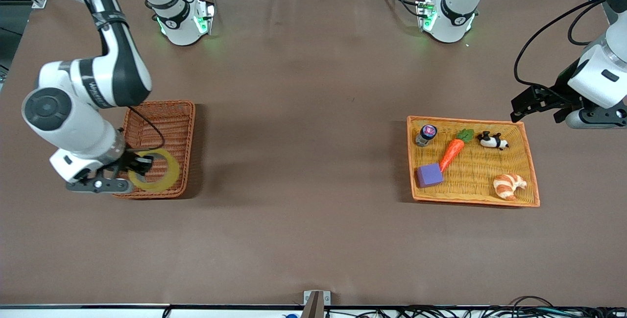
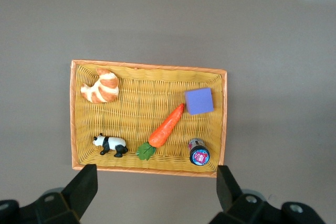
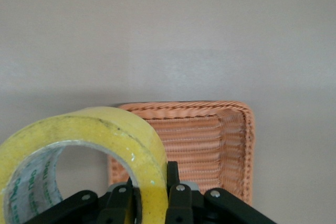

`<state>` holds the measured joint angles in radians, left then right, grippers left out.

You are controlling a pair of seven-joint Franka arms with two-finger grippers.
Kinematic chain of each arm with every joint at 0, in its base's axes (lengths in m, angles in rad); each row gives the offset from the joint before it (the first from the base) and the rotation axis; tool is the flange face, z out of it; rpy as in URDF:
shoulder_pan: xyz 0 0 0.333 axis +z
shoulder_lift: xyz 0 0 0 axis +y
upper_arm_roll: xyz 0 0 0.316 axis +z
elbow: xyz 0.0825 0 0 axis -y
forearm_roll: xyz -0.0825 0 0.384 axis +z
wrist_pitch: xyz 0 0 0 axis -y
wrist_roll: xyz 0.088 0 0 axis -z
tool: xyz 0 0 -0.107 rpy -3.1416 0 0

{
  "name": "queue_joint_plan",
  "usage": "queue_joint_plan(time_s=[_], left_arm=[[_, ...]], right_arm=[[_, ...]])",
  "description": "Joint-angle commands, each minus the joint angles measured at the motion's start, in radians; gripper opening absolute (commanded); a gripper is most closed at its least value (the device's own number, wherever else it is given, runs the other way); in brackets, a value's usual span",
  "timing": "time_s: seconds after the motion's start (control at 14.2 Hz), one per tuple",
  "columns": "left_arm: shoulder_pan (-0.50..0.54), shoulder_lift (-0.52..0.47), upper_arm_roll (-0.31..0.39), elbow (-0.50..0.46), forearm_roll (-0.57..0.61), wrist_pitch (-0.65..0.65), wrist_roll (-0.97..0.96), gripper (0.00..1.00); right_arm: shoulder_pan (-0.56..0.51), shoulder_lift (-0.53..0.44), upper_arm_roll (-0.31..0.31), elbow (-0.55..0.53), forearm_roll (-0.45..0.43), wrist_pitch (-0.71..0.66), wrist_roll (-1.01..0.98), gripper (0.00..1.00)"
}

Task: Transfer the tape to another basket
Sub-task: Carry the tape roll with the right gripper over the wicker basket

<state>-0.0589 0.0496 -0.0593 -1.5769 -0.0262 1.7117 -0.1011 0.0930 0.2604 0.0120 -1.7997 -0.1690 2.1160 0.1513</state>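
Observation:
The yellowish tape (image 1: 161, 185) is a ring held on edge in my right gripper (image 1: 142, 163), whose fingers are shut on the ring's wall. It hangs over the end of the reddish-brown basket (image 1: 191, 132) that lies nearer the front camera. In the right wrist view, the tape (image 3: 105, 129) fills the foreground between the right gripper's fingers (image 3: 152, 187), with the empty basket (image 3: 210, 140) below. My left gripper (image 1: 520, 110) is open and empty, waiting above the table at the left arm's end.
A wide orange-yellow tray (image 1: 534, 176) holds a croissant (image 1: 509, 185), a panda (image 1: 492, 140), a carrot (image 1: 451, 154), a purple block (image 1: 429, 175) and a small jar (image 1: 425, 134). The left wrist view shows the tray (image 2: 147, 66) past the open left gripper (image 2: 156, 190).

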Motion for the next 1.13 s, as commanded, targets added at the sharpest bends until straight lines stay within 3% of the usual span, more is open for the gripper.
queue_joint_plan(time_s=[0.0,0.56,0.85,1.06], left_arm=[[0.004,0.007,-0.002,0.021,0.018,-0.007,-0.006,1.0],[0.002,0.009,0.004,0.021,0.019,0.022,-0.006,1.0],[0.004,0.009,0.004,0.021,0.02,0.035,-0.006,1.0],[0.004,0.009,0.004,0.02,0.02,0.042,-0.006,1.0]], right_arm=[[0.008,-0.162,-0.041,-0.31,0.02,0.186,-0.068,0.0],[0.004,-0.142,-0.159,-0.607,0.02,0.536,-0.145,0.0],[0.004,-0.102,-0.161,-0.638,0.02,0.587,-0.147,0.01],[0.004,-0.035,-0.162,-0.656,0.02,0.697,-0.147,0.03]])
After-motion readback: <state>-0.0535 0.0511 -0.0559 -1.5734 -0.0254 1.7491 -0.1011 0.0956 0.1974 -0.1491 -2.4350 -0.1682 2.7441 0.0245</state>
